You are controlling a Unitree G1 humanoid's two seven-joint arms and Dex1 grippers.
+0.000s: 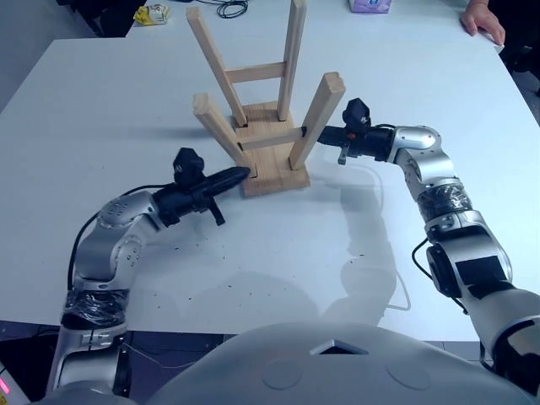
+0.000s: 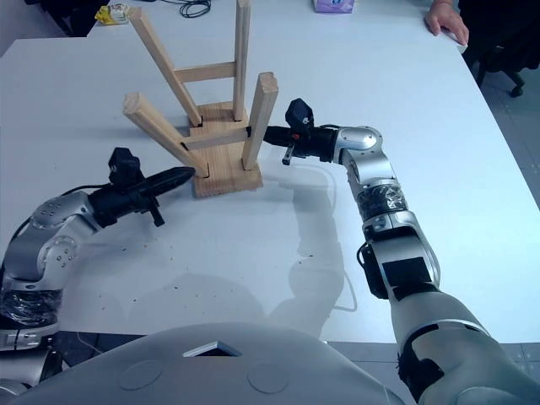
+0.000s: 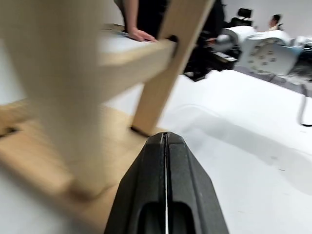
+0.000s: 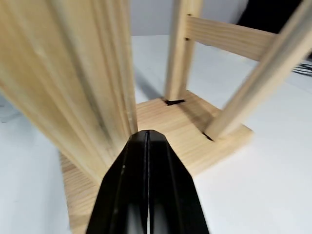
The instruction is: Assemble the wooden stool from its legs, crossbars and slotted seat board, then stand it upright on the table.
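Observation:
The wooden stool stands upside down at mid-table, its seat board [image 1: 274,175] flat on the surface and its legs pointing up and splaying outward. Crossbars [image 1: 256,72] join the legs. My left gripper [image 1: 242,175] is shut, its tip at the seat board's left front corner beside the near left leg [image 1: 219,128]; the left wrist view has the fingertips [image 3: 165,139] just above the board. My right gripper [image 1: 315,133] is shut too, its tip against the outer side of the near right leg [image 1: 319,110] at crossbar height. In the right wrist view that gripper [image 4: 147,134] points at this leg.
A person's hand [image 1: 483,18] rests on the table's far right edge. A small box [image 1: 369,5], a yellow item [image 1: 152,13] and a cable [image 1: 232,8] lie along the far edge. Dark specks dot the white table [image 1: 253,278] in front.

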